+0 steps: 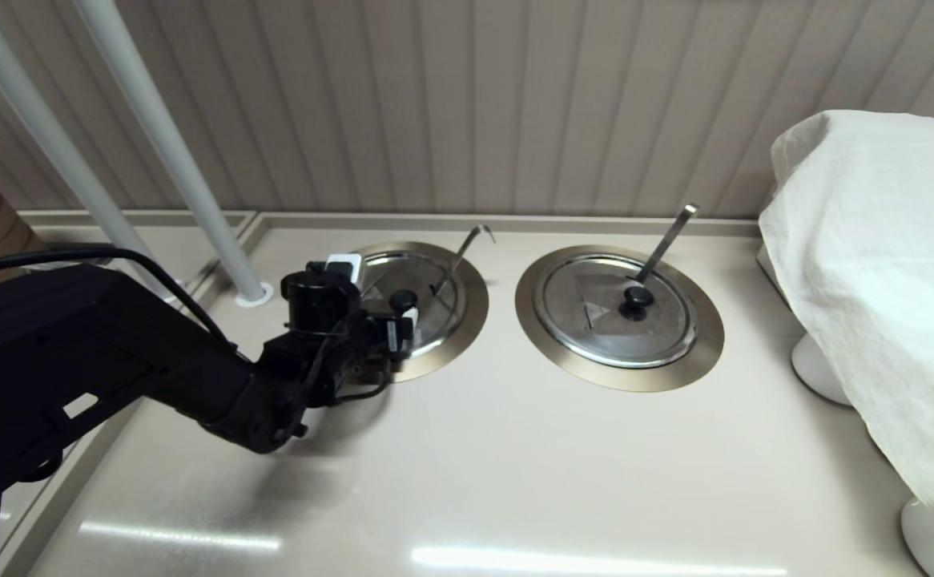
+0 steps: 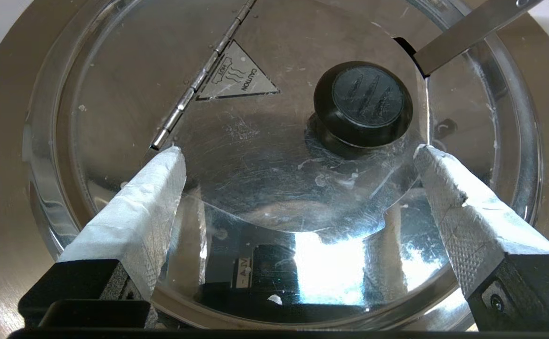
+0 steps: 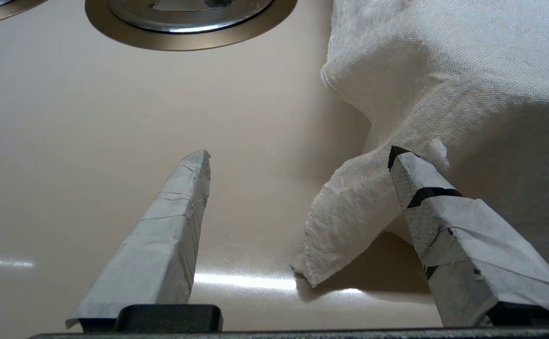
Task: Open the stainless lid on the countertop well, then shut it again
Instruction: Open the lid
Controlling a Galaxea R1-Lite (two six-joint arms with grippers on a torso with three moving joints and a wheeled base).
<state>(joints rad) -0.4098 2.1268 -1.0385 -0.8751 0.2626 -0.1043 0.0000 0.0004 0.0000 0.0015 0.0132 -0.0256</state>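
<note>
The left pincer (image 2: 298, 153) is hovering, fingers apart, over the stainless lid (image 2: 255, 141) seated in the countertop well (image 1: 467, 320); it should be centring on the black knob (image 2: 363, 104) before clamping.

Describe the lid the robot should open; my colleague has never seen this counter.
On the beige countertop two bronze-ringed round wells sit side by side. Take the one on the robot's left, under the open left gripper: its round shiny steel lid with a black knob passes a flat hook-ended metal handle, while the twin lid has a straight flat bar.
</note>
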